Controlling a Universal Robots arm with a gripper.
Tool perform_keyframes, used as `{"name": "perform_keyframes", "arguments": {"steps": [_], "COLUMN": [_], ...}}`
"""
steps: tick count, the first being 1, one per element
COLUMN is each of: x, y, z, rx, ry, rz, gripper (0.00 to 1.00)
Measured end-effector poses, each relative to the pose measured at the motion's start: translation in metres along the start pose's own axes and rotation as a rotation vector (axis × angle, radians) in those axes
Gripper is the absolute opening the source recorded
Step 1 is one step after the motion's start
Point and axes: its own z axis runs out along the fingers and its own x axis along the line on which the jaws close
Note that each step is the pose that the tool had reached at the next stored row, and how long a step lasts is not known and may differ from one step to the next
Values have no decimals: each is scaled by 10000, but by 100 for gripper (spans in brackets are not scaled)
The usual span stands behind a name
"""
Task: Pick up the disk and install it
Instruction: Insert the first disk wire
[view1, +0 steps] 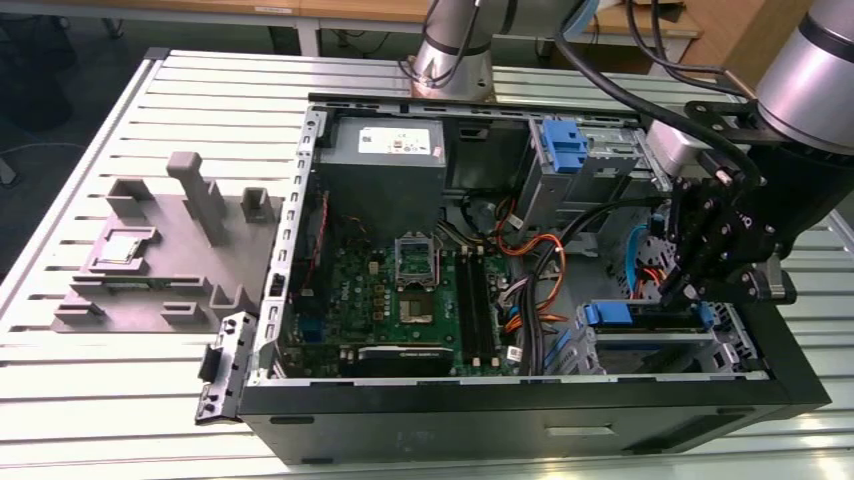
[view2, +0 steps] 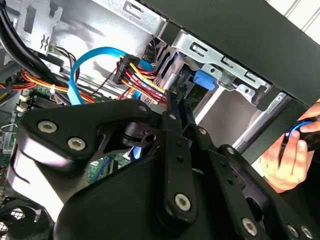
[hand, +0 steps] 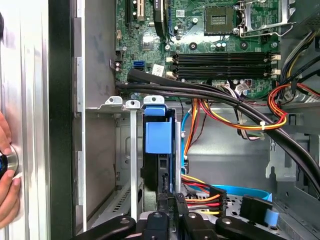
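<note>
Exterior view: gripper (view1: 678, 298) hangs at the right of the frame over the lower right corner of the open case (view1: 534, 415), its fingers pointing down at the bay (view1: 667, 345). The disk (view1: 641, 316) sits on edge in that bay, a blue strip just under the fingertips, its long axis running left to right in the frame. From here I cannot tell whether the jaws grip it.

Second wrist view: black linkage covers the lower half; the two fingers (view2: 173, 107) meet at centre, drawn close together and pointing at the blue tab (view2: 206, 80) in the grey bay (view2: 235, 85) above. They look clenched on the disk's edge, though the contact itself is hidden. A hand (view2: 282, 160) at the right edge holds something dark outside the case.

First wrist view: disk (hand: 159, 150) stands at centre, blue carrier facing the camera, reaching straight up the frame from the fingers (hand: 169, 207) at the bottom edge, in the bay (hand: 127, 150), just below the motherboard (hand: 200, 45). Cables (hand: 240, 117) run to its right. This view shows the disk in line with the jaws.
</note>
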Motion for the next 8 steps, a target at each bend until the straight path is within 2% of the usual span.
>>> {"name": "perform_keyframes", "arguments": {"steps": [8], "x": [12], "y": [-6], "z": [2], "rx": [-9], "ry": [0], "rz": [106], "gripper": [17]}}
